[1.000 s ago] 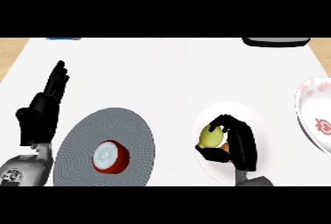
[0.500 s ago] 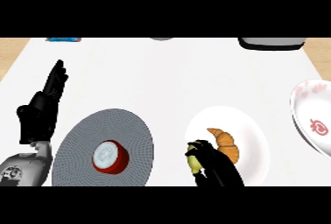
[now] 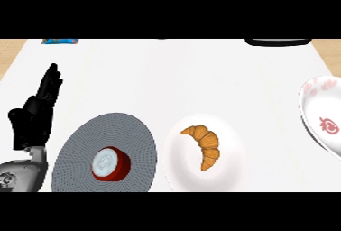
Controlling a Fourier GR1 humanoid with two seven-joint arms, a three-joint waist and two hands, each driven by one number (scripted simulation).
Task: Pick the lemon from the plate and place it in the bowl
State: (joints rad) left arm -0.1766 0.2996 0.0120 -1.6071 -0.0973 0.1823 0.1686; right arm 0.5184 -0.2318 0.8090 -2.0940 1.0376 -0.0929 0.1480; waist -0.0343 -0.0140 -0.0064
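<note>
Lemon and right robot hand have left the view, while the left robot hand (image 3: pixel 33 116) rests with fingers straight.

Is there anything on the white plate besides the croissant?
No: the croissant lies alone on the white plate, with bare plate all around it.

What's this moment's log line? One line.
left hand: open, resting at left | right hand: not in view | lemon: not in view | white plate: croissant only | bowl: no lemon seen
</note>
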